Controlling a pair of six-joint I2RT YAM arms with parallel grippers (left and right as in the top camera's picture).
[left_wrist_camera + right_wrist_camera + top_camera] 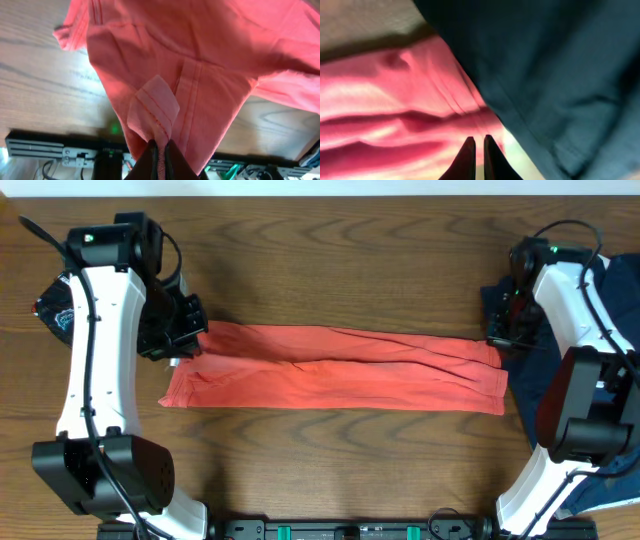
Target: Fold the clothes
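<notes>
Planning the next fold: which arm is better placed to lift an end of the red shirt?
Probably left. Left arm: jaws pinch the hem of the coral-red shirt. Right arm: jaws shut by the other end, no cloth visibly between them.

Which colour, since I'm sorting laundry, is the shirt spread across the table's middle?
The shirt is coral-red; the overhead view shows it best.
</notes>
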